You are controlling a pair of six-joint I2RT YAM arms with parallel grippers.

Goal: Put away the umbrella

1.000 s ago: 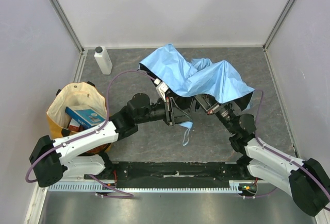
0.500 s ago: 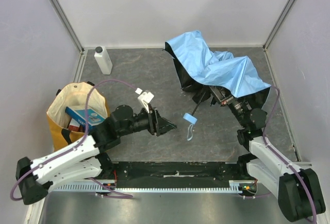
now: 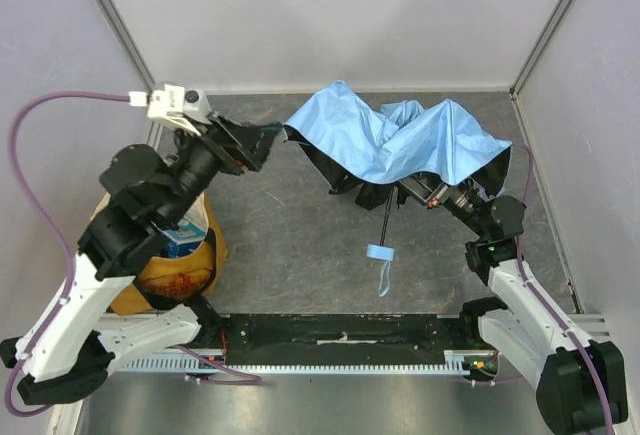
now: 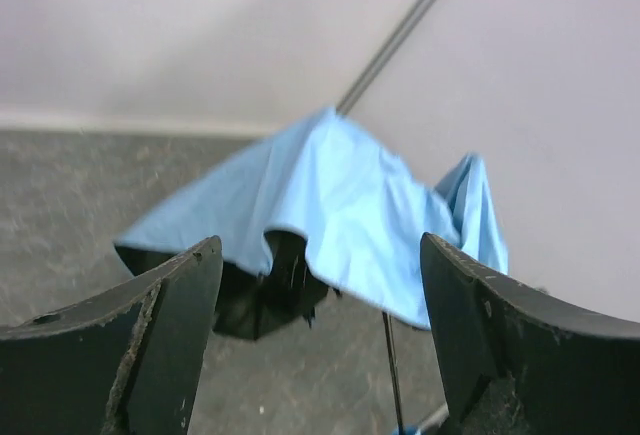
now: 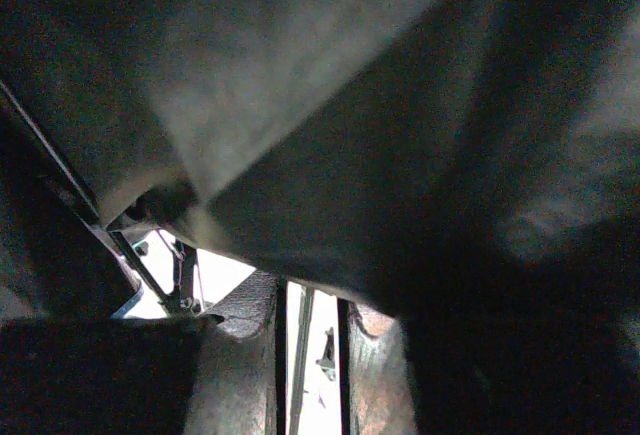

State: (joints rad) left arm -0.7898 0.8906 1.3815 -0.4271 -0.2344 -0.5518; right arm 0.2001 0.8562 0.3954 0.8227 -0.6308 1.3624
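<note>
The light blue umbrella (image 3: pixel 400 143) stands half open over the middle right of the table, its canopy crumpled. Its black shaft (image 3: pixel 386 217) points toward me and ends in a blue handle (image 3: pixel 379 252) with a strap loop. My right gripper (image 3: pixel 432 195) sits under the canopy, mostly hidden. In the right wrist view it (image 5: pixel 308 360) is shut on a thin metal rib under the umbrella's dark underside (image 5: pixel 400 105). My left gripper (image 3: pixel 266 139) hovers raised just left of the canopy's edge. It (image 4: pixel 320 340) is open and empty, with the umbrella (image 4: pixel 340 205) ahead of it.
A yellow-and-cream tote bag (image 3: pixel 175 270) holding a blue box (image 3: pixel 186 239) stands at the near left, partly under my left arm. White walls enclose the grey table (image 3: pixel 290 225) on three sides.
My left gripper let go near the umbrella's handle, opened wide, and the arm pulled back, rose and swung to the far left. The canopy shifted and spread as my right arm moved.
</note>
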